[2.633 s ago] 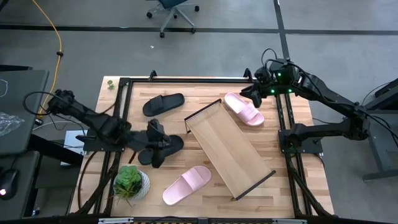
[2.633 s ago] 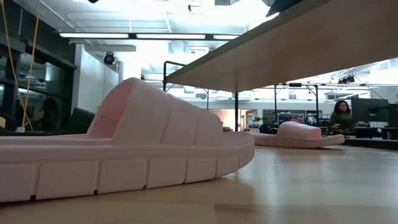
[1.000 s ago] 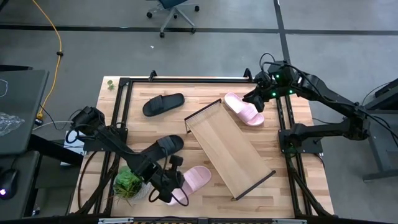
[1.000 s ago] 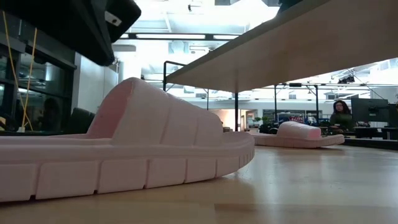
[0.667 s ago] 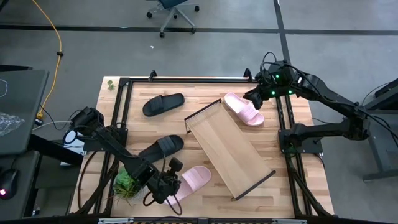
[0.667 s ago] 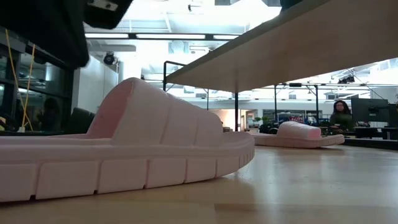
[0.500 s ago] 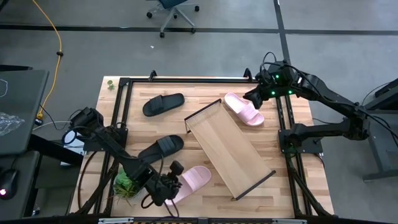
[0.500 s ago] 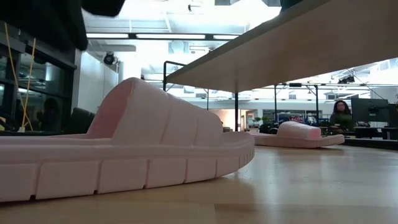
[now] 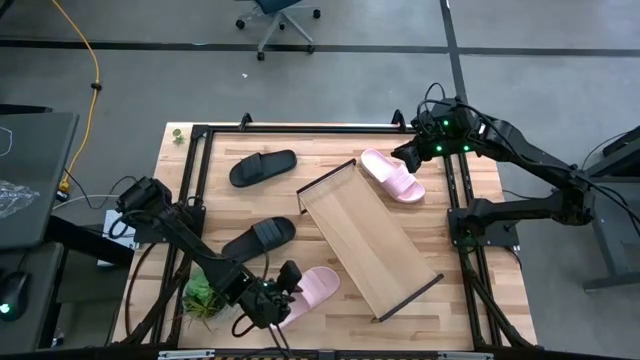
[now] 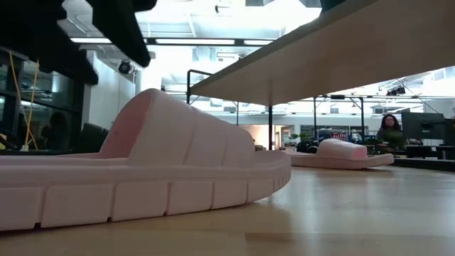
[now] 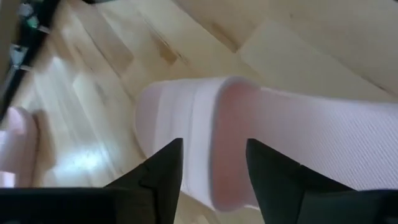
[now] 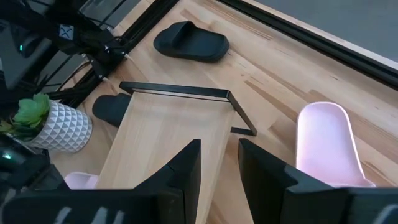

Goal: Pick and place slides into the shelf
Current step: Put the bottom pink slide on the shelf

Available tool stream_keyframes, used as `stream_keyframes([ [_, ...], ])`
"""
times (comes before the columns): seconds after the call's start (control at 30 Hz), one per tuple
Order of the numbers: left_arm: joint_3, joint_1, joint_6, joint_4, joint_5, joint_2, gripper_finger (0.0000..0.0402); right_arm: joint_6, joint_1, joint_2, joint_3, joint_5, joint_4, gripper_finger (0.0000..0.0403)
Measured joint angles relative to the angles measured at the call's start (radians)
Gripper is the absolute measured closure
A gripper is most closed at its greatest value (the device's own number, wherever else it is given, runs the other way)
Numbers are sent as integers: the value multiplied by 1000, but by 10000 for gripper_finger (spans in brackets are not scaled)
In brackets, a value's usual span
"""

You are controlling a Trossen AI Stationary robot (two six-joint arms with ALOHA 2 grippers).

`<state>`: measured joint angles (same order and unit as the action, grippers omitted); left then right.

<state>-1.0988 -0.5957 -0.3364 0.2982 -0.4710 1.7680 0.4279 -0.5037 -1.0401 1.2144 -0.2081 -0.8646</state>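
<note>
One pale pink slide lies sole-down near the table's front edge, in front of the shelf, a light-wood board lying slantwise mid-table. My left gripper hovers open just above this slide's strap, one finger on each side of the strap's edge. The other pink slide lies by the shelf's far end, with my right gripper above it, narrowly open and holding nothing. Two black slides lie on the table's left half.
A potted plant in a white pot stands at the near left, close beside my left arm. A dark metal frame runs around the tabletop. In the low view the shelf stands raised over the table.
My left gripper has moved toward the table's front edge, from over the nearer black slide to over the near pink slide. The slides and the shelf have stayed where they were.
</note>
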Motion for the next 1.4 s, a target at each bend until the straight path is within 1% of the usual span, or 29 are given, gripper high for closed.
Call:
stream_keyframes([
  [0.3, 0, 1, -58, -19, -28, 31, 244, -6, 0, 0, 0, 14, 0, 305],
  [0.53, 0, 1, -60, -64, -36, 66, 246, -16, 0, 0, 0, 24, 0, 305],
  [0.73, 0, 11, -86, -83, -107, 66, 251, -17, 0, 0, 0, 24, 0, 305],
  [0.9, 0, 51, -86, -97, -71, 71, 258, -17, 0, 0, 0, 24, 0, 305],
  [1.0, 1, 69, -94, -104, -67, 85, 258, -17, 0, 0, 0, 24, 0, 305],
  [1.1, -2, 85, -112, -145, -55, 102, 259, -17, 0, 0, 0, 24, -6, 305],
  [1.2, 1, 90, -113, -139, -50, 106, 262, -17, 0, 0, 0, 23, -12, 305],
  [1.4, -1, 100, -112, -152, -17, 120, 282, -25, 0, 0, 0, 23, -18, 305],
])
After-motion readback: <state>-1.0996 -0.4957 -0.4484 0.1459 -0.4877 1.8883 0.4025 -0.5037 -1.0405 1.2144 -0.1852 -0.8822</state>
